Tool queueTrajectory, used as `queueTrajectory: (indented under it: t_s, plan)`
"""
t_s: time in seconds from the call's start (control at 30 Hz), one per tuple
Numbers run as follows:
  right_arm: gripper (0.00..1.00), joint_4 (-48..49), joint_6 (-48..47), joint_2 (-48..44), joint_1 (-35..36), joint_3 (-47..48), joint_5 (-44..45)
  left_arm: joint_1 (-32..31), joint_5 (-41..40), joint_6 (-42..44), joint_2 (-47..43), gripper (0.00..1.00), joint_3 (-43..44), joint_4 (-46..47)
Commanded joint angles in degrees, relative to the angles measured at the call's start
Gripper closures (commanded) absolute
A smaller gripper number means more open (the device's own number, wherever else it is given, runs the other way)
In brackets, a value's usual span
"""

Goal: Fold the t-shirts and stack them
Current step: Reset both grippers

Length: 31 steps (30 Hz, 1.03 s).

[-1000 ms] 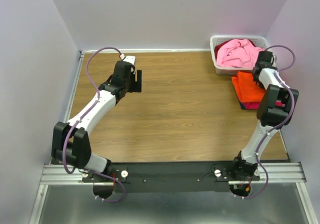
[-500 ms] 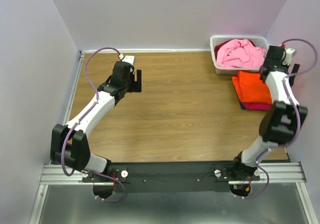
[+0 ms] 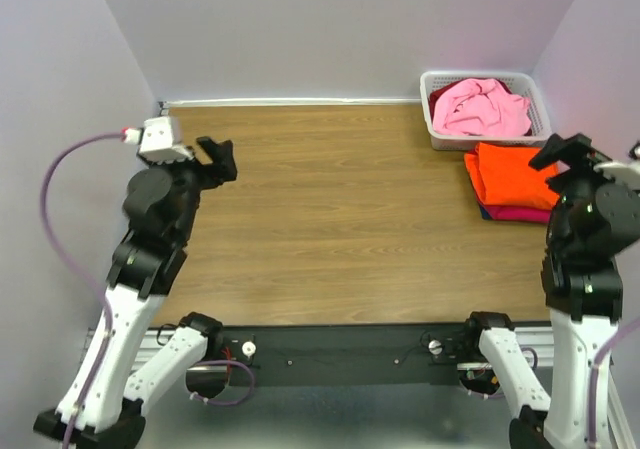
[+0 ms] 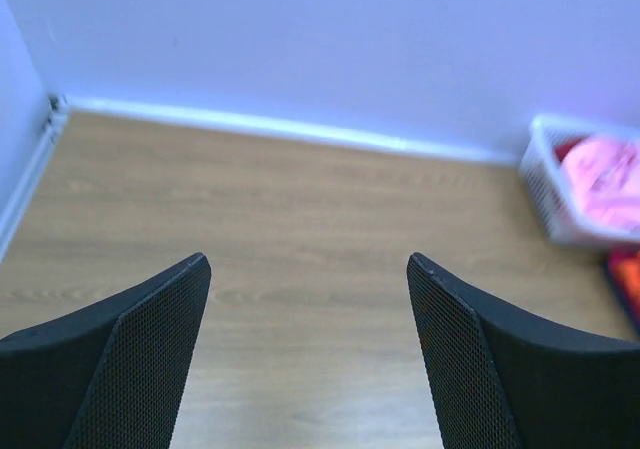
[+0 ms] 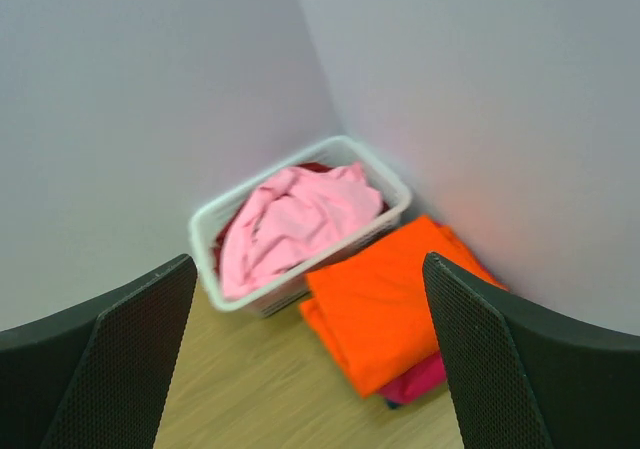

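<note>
The orange t-shirt lay folded flat on the desk, at the far right, just beside the white basket. It sat on top of the magenta-red t-shirt, which peeked out under its near edge. With a dark blue one under that, three shirts made a neat pile. The pink t-shirt was in a lumpy heap inside the basket, not folded. I think it was the next one to do.

The right pincer was spread wide and held nothing. It hung up high near the pile, looking down at the basket and the shirts. The left pincer was spread wide too, with nothing in it. It was far over on the left side, above bare wood.

I think both arms were up high so they would not bump the pile. The pile sat in the corner, most likely to leave the middle of the desk for folding.
</note>
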Motion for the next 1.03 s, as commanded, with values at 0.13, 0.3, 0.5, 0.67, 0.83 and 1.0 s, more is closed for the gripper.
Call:
queueTrajectory:
  t_s: [0.13, 0.3, 0.5, 0.67, 0.83, 1.0]
  plan:
    - [0.0, -1.6, -2.4, -17.0, 5.7, -8.2, -4.5, 0.4, -9.4, -3.9, -21.8, 0.13, -10.3, 2.5]
    - [0.0, -1.6, -5.4, -23.5, 5.6, -14.2, -8.7, 0.4, -10.9, -8.1, -34.3, 0.11, -23.1, 10.1]
    - [0.0, -1.6, -4.8, -26.0, 7.2, -18.4, -9.8, 0.4, -10.5, -7.4, -41.5, 0.03, -31.7, 16.9]
    - [0.0, -1.6, -4.8, -26.4, 7.2, -19.7, -10.0, 0.4, -15.2, -7.1, -42.6, 0.01, -34.1, 17.8]
    - [0.0, -1.6, -5.1, -25.7, 7.3, -19.0, -9.4, 0.4, -15.8, -5.4, -43.0, 0.01, -35.8, 20.6]
    - [0.0, -1.6, -4.7, -24.8, 7.3, -19.1, -10.0, 0.4, -14.5, -2.9, -42.9, 0.01, -36.4, 22.5]
